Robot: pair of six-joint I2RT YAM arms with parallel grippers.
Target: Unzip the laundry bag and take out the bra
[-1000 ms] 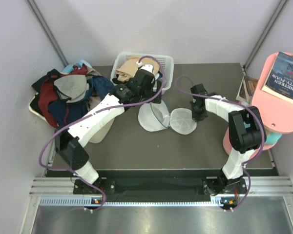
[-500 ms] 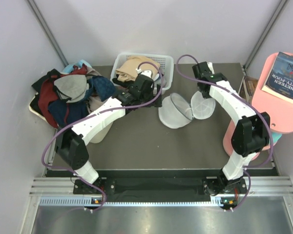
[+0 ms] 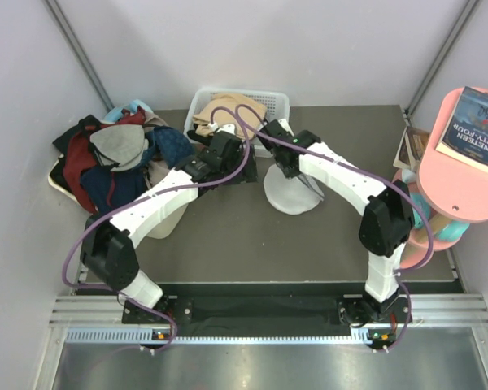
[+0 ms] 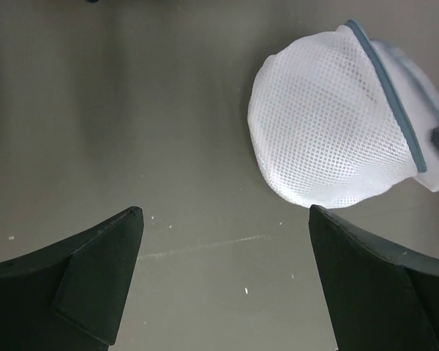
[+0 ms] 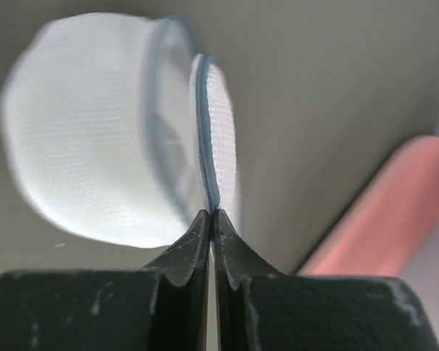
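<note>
Laundry bag [image 3: 289, 195] sat mid-table [image 3: 228, 244], just in front of the white basket [image 3: 278, 101]. Right gripper [image 5: 211, 218] was pinched shut on the bag's rim; the dark zipper line [image 5: 202, 131] ran straight away from the fingertips. There was a gap between lid flap and body, so it looked unzipped to me. Nothing grey was visible through the mesh from the wrist views.

Left gripper [image 4: 224, 213] had its jaws wide apart, holding nothing, over bare table. The bag [image 4: 329, 131] lay ahead and to its right, near but not touching. The right arm was the one in contact, the left was free to reach in.

A grey folded garment lay on top of the clothes pile [image 3: 98, 183] at far left. That was well apart from the bag and on the left arm's side.
</note>
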